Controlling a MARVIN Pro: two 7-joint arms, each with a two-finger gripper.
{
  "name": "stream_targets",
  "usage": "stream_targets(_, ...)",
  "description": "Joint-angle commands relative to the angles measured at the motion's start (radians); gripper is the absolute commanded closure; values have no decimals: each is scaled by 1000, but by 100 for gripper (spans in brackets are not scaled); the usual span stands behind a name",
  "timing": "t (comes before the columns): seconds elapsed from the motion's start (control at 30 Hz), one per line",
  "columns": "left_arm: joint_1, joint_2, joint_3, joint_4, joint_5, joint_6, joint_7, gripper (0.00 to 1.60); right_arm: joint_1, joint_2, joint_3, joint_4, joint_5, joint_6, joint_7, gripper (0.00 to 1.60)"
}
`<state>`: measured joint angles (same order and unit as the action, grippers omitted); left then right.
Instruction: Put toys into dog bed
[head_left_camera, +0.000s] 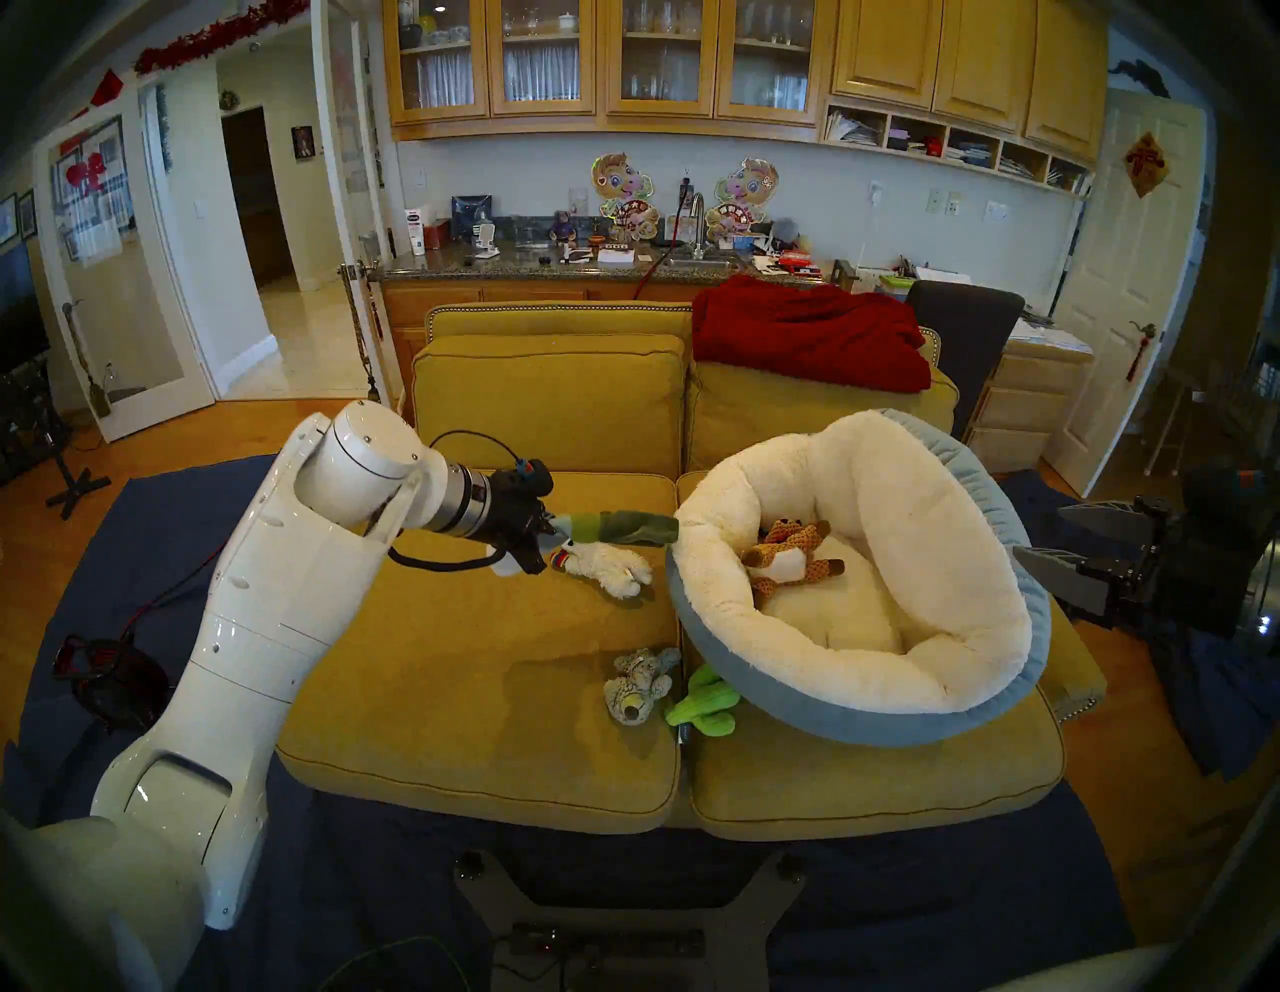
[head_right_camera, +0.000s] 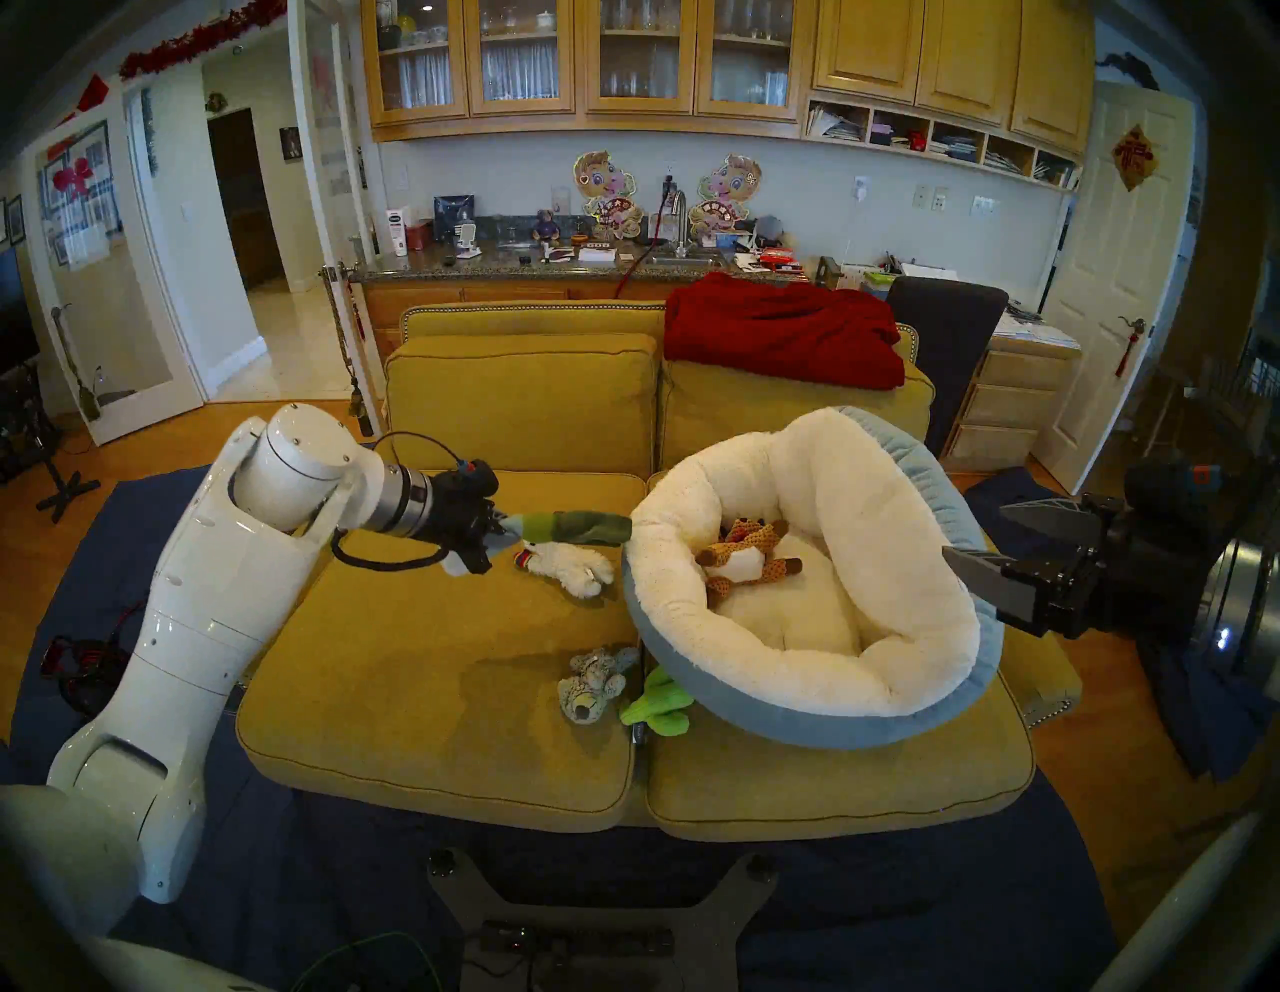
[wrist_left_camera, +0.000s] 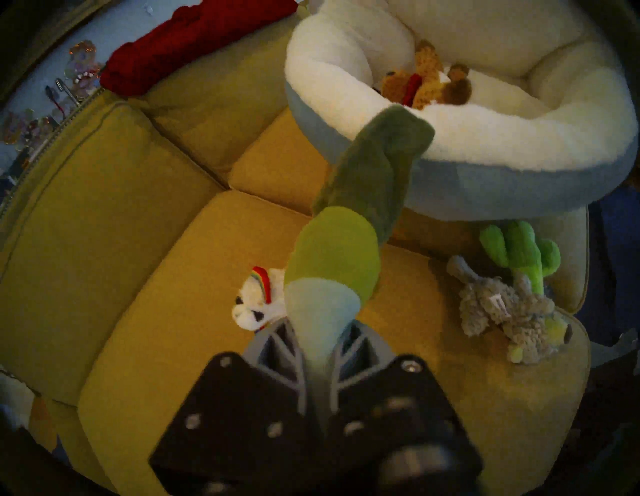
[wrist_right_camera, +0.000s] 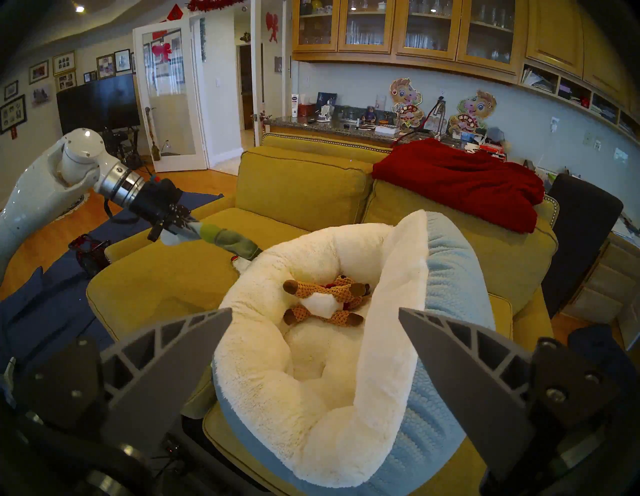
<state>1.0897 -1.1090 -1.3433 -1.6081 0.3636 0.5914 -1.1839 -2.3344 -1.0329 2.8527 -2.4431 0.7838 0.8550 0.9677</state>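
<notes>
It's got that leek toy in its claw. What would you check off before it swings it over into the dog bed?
1. Grip: left gripper jaws shut on the pale end of the leek, which is off the sofa: ok.
2. Grip firmness: the leek's pale stalk is pinched; whether it will slip, cannot tell.
3. Path: the leek's dark end is at the dog bed rim, and whether it clears it: cannot tell.
4. Landing room: only the brown toy lies in the bed, fleece free around it: ok.
5. Right gripper: open, empty, by the bed's far side, apart from the leek: ok.
6. Lamb below the leek, not caught up: ok.
</notes>
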Motion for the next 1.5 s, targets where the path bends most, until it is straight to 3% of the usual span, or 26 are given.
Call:
stream_targets(0.0, -113, -34, -15, -55, -3, -10, 11, 160, 3, 2, 10, 0, -1, -1, 0, 0)
stream_targets(0.17, -134, -75, 20, -67, 7, -23, 16, 160, 3, 2, 10, 0, -1, -1, 0, 0)
stream_targets(0.4, -208, -153, 119, -28, 15, -27, 27, 160, 3, 2, 10, 0, -1, -1, 0, 0)
stream_targets(0.43, -190, -168, 115, -41, 19, -30, 39, 160, 3, 2, 10, 0, -1, -1, 0, 0)
stream_targets(0.97, -300, -332, 297, 111, 22, -138, 71, 160, 3, 2, 10, 0, -1, -1, 0, 0)
stream_targets(1.27, -314, -382, 331, 180, -7, -220, 74, 160, 3, 3, 11, 0, -1, -1, 1, 0)
stream_targets(1.47, -301, -396, 334, 179, -36, -264, 58, 160, 3, 3, 11, 0, -1, -1, 1, 0)
